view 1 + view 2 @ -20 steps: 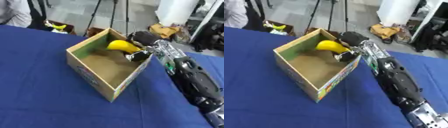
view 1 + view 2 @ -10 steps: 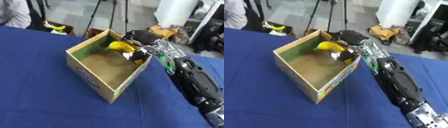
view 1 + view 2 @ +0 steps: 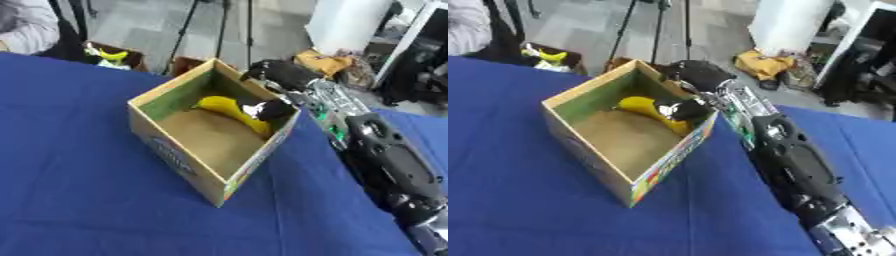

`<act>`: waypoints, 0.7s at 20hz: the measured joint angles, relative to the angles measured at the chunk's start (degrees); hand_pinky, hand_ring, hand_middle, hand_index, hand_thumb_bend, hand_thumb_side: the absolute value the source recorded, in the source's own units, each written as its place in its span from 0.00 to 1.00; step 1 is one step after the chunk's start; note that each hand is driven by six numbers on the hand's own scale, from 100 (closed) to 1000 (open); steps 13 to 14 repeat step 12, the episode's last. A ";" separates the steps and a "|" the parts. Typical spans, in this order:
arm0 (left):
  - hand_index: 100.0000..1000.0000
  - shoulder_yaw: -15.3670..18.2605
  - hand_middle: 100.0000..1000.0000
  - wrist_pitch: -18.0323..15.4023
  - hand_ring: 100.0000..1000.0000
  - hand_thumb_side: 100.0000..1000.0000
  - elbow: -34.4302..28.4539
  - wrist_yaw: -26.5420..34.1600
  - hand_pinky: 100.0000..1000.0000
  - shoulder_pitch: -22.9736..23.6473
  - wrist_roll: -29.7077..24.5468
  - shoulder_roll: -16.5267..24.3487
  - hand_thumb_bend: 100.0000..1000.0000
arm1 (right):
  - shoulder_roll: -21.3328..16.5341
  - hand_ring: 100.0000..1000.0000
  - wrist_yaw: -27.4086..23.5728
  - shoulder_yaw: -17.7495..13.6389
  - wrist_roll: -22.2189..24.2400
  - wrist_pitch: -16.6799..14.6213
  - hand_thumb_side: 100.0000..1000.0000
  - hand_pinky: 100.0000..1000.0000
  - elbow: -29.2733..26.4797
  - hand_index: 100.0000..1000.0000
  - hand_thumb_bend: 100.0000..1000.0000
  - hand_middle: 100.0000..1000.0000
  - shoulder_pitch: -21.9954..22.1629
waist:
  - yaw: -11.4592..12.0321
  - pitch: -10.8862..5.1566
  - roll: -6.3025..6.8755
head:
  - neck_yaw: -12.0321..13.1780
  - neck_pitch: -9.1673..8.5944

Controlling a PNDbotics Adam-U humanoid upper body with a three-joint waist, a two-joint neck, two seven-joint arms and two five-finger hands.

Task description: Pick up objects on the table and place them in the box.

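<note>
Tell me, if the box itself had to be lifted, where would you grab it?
Probably by the near left wall of the box, coming down from above: the top is open, so fingers could hook over that rim. The far right wall is taken up by the right hand, which reaches in by the banana.

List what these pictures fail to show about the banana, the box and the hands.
- Banana: part of its middle is covered by the right robot hand in both eye views.
- Cardboard box: near inner walls hidden by its own rim.
- Left robot hand: in neither view.
- Grip on the banana: too blurred to judge.
</note>
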 measured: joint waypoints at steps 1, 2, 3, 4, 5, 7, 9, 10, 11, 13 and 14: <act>0.41 0.01 0.35 0.01 0.22 1.00 0.00 -0.02 0.17 0.05 0.00 0.00 0.00 | -0.02 0.83 -0.97 -0.25 0.08 0.09 0.77 0.68 -0.38 0.83 0.00 0.68 0.00 | -0.22 -0.01 0.04 | 0.01 0.02; 0.41 0.01 0.35 0.02 0.22 1.00 0.00 -0.05 0.17 0.07 0.02 0.00 0.00 | -0.13 0.82 -2.15 -0.50 0.11 0.23 0.77 0.68 -0.92 0.82 0.00 0.67 0.04 | -0.49 -0.06 0.13 | 0.07 0.06; 0.41 0.02 0.35 0.07 0.22 1.00 0.00 -0.08 0.17 0.11 0.07 0.00 0.00 | -0.33 0.81 -3.45 -0.78 0.05 0.46 0.76 0.69 -1.77 0.82 0.00 0.66 0.23 | -0.78 -0.17 0.27 | 0.27 0.09; 0.41 0.05 0.35 0.12 0.22 1.00 0.00 -0.09 0.17 0.18 0.12 0.00 0.00 | -0.55 0.81 -4.96 -1.12 -0.03 0.80 0.74 0.69 -2.92 0.82 0.00 0.65 0.51 | -1.10 -0.42 0.41 | 0.54 0.21; 0.41 0.08 0.35 0.16 0.22 1.00 0.00 -0.10 0.17 0.26 0.16 0.00 0.00 | -0.77 0.80 -6.76 -1.51 -0.15 1.22 0.73 0.69 -4.29 0.82 0.00 0.64 0.90 | -1.44 -0.76 0.54 | 0.81 0.49; 0.41 0.32 0.35 0.29 0.22 1.00 0.00 -0.10 0.17 0.55 0.30 0.00 0.00 | -1.59 0.79 -10.97 -2.43 -0.31 2.51 0.71 0.69 -7.79 0.81 0.00 0.63 1.95 | -2.04 -1.53 0.74 | 1.58 0.92; 0.41 0.42 0.35 0.41 0.22 1.00 0.00 -0.09 0.17 0.70 0.49 0.00 0.00 | -2.65 0.78 -15.53 -3.54 -0.67 4.27 0.69 0.69 -11.98 0.80 0.00 0.61 3.58 | -2.85 -2.10 1.08 | 2.67 1.41; 0.41 0.51 0.35 0.46 0.22 1.00 0.00 -0.08 0.17 0.79 0.60 0.01 0.00 | -3.24 0.78 -17.90 -4.19 -0.99 5.30 0.69 0.69 -14.30 0.80 0.00 0.61 4.70 | -3.30 -2.40 1.36 | 3.40 1.71; 0.41 0.63 0.35 0.48 0.22 1.00 0.00 -0.04 0.17 0.89 0.75 0.03 0.00 | -3.90 0.77 -20.15 -4.86 -1.37 6.37 0.68 0.69 -16.77 0.79 0.00 0.60 5.94 | -3.69 -2.70 1.62 | 4.28 2.08; 0.41 0.75 0.35 0.47 0.22 1.00 0.00 0.06 0.17 1.03 0.88 0.05 0.00 | -4.51 0.77 -22.29 -5.50 -1.84 7.47 0.67 0.69 -19.32 0.79 0.00 0.59 7.28 | -4.11 -2.95 1.86 | 5.31 2.41; 0.41 0.75 0.35 0.47 0.22 1.00 0.00 0.06 0.17 1.03 0.88 0.05 0.00 | -4.51 0.77 -22.29 -5.50 -1.84 7.47 0.67 0.69 -19.32 0.79 0.00 0.59 7.28 | -4.11 -2.95 1.86 | 5.31 2.41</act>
